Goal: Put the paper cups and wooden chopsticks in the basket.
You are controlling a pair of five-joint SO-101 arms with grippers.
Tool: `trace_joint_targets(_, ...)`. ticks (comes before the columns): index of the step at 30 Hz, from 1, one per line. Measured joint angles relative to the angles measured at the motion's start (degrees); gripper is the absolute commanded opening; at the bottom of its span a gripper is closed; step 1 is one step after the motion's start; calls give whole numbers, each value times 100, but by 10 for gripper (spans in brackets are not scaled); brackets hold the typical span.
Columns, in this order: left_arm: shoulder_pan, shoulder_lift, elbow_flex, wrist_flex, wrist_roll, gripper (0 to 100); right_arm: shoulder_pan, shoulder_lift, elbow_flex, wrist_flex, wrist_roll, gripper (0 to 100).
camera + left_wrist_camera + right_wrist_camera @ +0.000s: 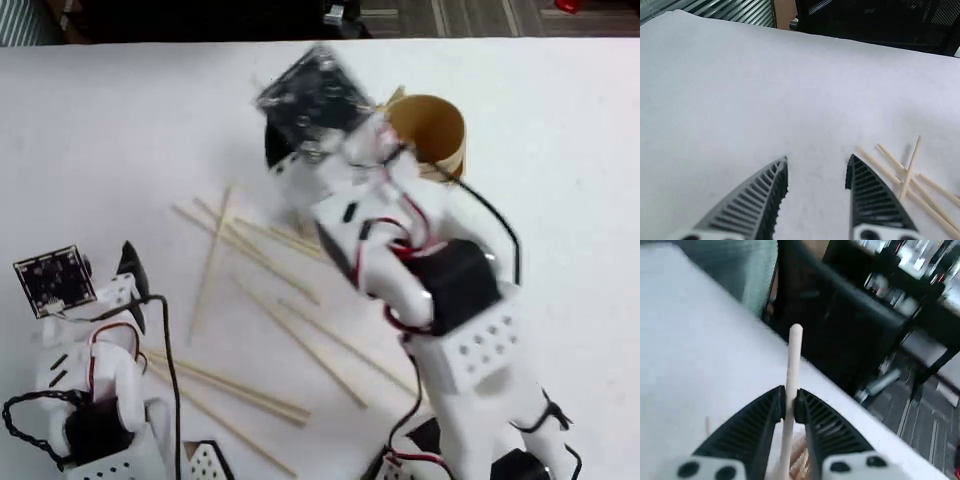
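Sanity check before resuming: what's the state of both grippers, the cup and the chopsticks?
Left gripper: open, empty, over the table.
Right gripper: shut on one chopstick.
Held chopstick: clamped, sticking out past the fingertips.
Loose chopsticks: lying flat on the table, scattered, some crossing.
Cup: beside the right arm, not gripped; it is upright.
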Motion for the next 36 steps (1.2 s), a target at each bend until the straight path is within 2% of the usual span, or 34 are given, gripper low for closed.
trace_joint_targets(6, 0, 18, 53, -70, 0, 195, 325, 9, -53, -1556, 0, 20)
trace_joint_targets(13, 0, 18, 62, -70, 0, 195, 721, 396, 1011, -3402, 0, 22)
trace_joint_targets(16, 0, 18, 62, -70, 0, 195, 818, 422, 1547, -3692, 0, 40)
trace_joint_targets(20, 0, 18, 62, -70, 0, 195, 826, 440, 1802, -3745, -18, 144)
trace_joint_targets(22, 0, 18, 62, -70, 0, 195, 897, 431, 1802, -3745, -211, 158)
trace_joint_targets(25, 0, 18, 62, -70, 0, 195, 958, 255, 1688, -3332, -536, 126)
trace_joint_targets(30, 0, 18, 62, -70, 0, 195, 800, -589, 1574, -1574, -703, 15)
trace_joint_targets(36, 0, 18, 62, -70, 0, 195, 659, -1688, 2532, 519, -703, 19)
